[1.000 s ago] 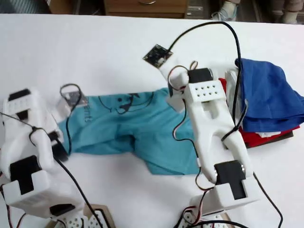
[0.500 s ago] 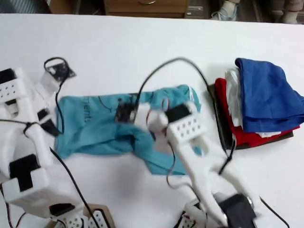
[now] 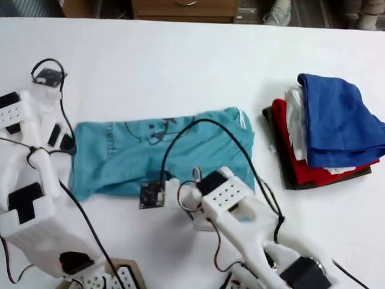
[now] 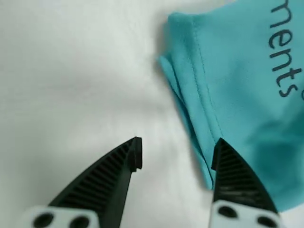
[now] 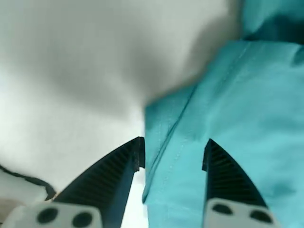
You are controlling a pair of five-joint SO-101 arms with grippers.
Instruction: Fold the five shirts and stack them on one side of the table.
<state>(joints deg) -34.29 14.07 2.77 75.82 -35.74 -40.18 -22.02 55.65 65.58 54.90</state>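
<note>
A teal shirt (image 3: 162, 150) with dark print lies flat in the middle of the white table (image 3: 150, 60). At the right side sits a stack of folded shirts (image 3: 325, 138), blue on top, then white, red and a dark one. The left arm (image 3: 30, 150) stands at the teal shirt's left edge. My left gripper (image 4: 176, 154) is open, with the shirt's folded hem (image 4: 190, 109) beside one finger. The right arm (image 3: 240, 217) is at the shirt's near edge. My right gripper (image 5: 173, 153) is open, low over the teal hem (image 5: 166, 137), which lies between its fingers.
Black cables (image 3: 198, 123) from the right arm loop over the teal shirt. Wooden furniture (image 3: 183, 9) stands beyond the table's far edge. Bare table stretches along the far side and between the teal shirt and the stack.
The right arm swept from the shirt's far side across it to its near edge. The left arm drew back to the left. The shirt's loose near flap is now mostly hidden under the right arm.
</note>
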